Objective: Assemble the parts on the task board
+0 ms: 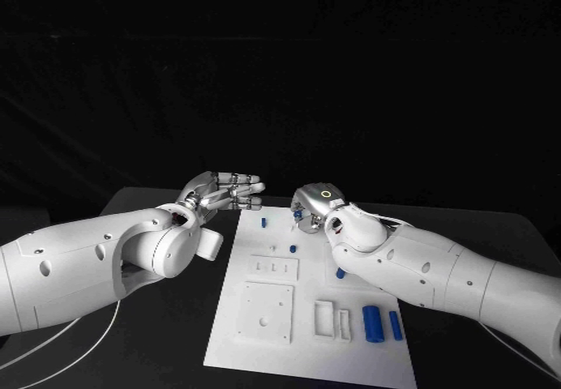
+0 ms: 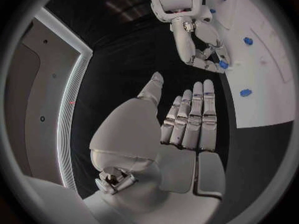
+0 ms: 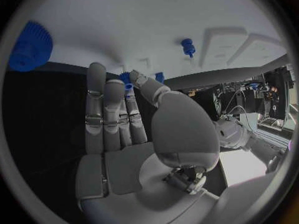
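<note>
the right hand (image 1: 314,203) pinches a small blue part (image 2: 222,64) in its fingers (image 3: 102,104) over the board's (image 1: 306,356) far edge. the left hand (image 1: 222,191) hovers just beside the board over the desk (image 1: 164,340), fingers straight, empty.

Left hand (image 1: 222,192) raised, fingers straight, holding nothing; right hand (image 1: 314,204) pinching small piece.

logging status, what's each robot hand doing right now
Left robot hand: open, holding nothing.
Right robot hand: pinching a small blue part.
</note>
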`<state>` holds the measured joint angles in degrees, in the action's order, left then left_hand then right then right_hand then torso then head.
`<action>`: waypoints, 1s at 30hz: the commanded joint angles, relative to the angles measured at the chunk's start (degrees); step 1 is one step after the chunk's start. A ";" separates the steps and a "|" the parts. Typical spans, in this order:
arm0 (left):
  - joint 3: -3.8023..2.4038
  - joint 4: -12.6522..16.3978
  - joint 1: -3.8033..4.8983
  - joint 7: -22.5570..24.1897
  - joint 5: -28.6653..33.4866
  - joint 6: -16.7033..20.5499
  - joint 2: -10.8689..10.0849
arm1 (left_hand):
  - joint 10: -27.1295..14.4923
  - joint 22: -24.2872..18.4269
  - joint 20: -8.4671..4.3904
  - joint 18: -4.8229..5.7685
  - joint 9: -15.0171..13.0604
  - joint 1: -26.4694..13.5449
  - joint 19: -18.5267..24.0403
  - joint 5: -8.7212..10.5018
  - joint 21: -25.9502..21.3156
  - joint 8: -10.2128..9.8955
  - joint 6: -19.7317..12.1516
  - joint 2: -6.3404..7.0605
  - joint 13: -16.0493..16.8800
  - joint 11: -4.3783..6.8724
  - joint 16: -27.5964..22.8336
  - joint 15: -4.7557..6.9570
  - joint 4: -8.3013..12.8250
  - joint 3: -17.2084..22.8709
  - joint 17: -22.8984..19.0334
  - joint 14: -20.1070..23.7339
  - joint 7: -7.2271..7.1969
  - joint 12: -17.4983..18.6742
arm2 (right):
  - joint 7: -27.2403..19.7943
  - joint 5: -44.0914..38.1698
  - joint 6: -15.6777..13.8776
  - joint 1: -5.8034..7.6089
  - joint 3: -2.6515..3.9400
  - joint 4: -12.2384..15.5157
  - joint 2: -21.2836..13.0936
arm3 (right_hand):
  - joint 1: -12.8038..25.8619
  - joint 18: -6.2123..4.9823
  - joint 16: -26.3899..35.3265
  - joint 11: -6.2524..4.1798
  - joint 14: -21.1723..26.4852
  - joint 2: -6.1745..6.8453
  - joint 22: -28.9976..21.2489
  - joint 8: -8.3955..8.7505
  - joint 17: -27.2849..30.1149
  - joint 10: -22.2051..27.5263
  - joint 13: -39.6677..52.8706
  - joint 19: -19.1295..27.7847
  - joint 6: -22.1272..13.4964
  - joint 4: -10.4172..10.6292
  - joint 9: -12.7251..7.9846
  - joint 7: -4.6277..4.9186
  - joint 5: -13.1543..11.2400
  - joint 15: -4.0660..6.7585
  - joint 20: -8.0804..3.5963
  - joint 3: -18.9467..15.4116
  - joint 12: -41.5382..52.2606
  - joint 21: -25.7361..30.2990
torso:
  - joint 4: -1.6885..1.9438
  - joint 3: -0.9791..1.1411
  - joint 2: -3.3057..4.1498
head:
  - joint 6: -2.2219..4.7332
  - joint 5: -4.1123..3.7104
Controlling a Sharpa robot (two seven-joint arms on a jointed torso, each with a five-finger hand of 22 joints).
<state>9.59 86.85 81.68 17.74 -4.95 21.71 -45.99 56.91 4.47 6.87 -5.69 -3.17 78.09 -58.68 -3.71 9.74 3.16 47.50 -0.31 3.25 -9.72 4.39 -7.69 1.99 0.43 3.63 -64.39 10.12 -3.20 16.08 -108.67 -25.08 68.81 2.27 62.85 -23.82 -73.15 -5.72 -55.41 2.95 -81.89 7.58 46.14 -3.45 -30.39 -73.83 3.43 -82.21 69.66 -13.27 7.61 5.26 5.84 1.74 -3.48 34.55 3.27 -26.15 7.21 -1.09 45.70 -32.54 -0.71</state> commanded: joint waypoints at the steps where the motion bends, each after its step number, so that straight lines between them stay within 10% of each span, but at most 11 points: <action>1: -0.06 0.15 0.23 0.33 -0.24 -0.74 0.15 | -0.36 -0.08 0.37 0.44 -0.08 0.09 0.18 0.25 0.31 0.36 -0.02 0.59 0.08 -0.02 0.17 -0.26 -0.20 0.05 0.07 0.08 0.10 -0.25 | -0.36 -0.59 0.70 0.00 0.01 -0.19 0.20 | -0.38 -0.67 -0.18 -0.47 0.03 0.27 0.05 -0.17 -0.04 -0.76 0.10 -0.37 0.23 0.31 0.02 -0.08 0.22 0.41 -0.12 -0.04 0.11 0.27 | -0.11 0.08 0.05 | -0.08 0.14; 30: -0.06 0.38 0.73 0.20 -0.24 -0.80 0.36 | -0.46 -0.10 0.39 0.43 -0.08 0.09 0.22 0.28 0.38 0.35 -0.04 0.64 0.08 -0.05 0.15 -0.26 -0.16 0.07 0.07 0.09 0.09 -0.23 | -1.34 -0.24 2.12 -0.03 0.00 -2.36 1.95 | -0.08 -0.66 -0.01 -0.35 -0.03 0.16 0.92 -0.18 -0.10 -0.20 0.08 -0.90 -0.08 0.49 -0.29 -0.03 0.13 0.30 0.00 -0.70 0.10 1.88 | -0.35 0.07 0.24 | -0.24 0.74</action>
<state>9.60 87.07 82.24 17.67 -4.97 21.68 -45.77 56.91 4.43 7.07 -5.70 -3.17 78.09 -58.47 -3.71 9.75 3.16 47.50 -0.31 3.25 -9.72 4.39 -7.69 1.99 0.43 3.62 -64.39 10.12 -3.20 15.39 -108.66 -24.38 68.89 2.34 60.56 -21.99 -72.84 -5.61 -55.41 2.76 -81.89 7.88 47.01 -3.43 -30.45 -74.02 3.46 -82.62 69.57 -12.88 7.38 5.35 5.78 1.74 -3.48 34.15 3.26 -24.46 6.91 -1.01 45.92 -32.81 0.01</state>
